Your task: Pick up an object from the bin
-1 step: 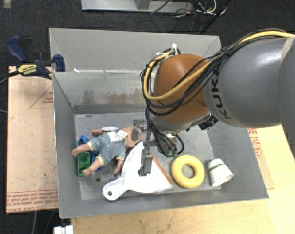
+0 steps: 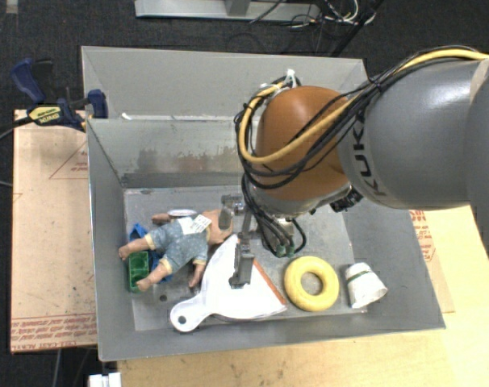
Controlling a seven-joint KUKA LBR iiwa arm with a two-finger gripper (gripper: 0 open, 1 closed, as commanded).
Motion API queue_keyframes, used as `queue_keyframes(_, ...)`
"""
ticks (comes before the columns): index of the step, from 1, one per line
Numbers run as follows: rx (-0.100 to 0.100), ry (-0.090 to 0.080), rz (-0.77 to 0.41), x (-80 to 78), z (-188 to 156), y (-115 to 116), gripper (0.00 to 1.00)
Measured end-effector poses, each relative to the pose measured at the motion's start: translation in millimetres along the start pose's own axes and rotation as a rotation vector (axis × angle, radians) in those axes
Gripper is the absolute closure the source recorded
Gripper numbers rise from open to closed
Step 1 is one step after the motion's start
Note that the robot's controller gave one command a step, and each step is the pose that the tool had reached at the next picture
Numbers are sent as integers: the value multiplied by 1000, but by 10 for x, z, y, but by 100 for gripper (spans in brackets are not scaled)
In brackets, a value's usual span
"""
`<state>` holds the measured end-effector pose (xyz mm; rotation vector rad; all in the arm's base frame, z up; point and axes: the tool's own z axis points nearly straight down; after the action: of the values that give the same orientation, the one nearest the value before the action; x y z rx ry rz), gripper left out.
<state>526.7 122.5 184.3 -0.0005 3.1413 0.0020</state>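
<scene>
Evidently the pick is not yet made: we see everything lying on the floor of the grey bin [image 2: 107, 256], nothing lifted. The end effector [image 2: 241, 276] hangs low over the white flat paddle-shaped piece [image 2: 228, 303] at the front middle, just beside the doll in blue clothes [image 2: 176, 247] to its left. Whether it is wide or narrow we cannot tell, since the arm's orange cover [image 2: 297, 147] hides much of it. A yellow ring [image 2: 311, 283] and a white cap [image 2: 363, 285] lie to the right, apart. Gripping and lifting are, in our judgement, still left to do.
</scene>
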Motion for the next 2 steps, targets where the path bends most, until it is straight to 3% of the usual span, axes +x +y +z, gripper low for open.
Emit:
queue_keyframes(1, -1, -4, -76, 0, 303, 35, 0)
queue_keyframes(2, -1, 1, -298, 89, 643, 45, 0)
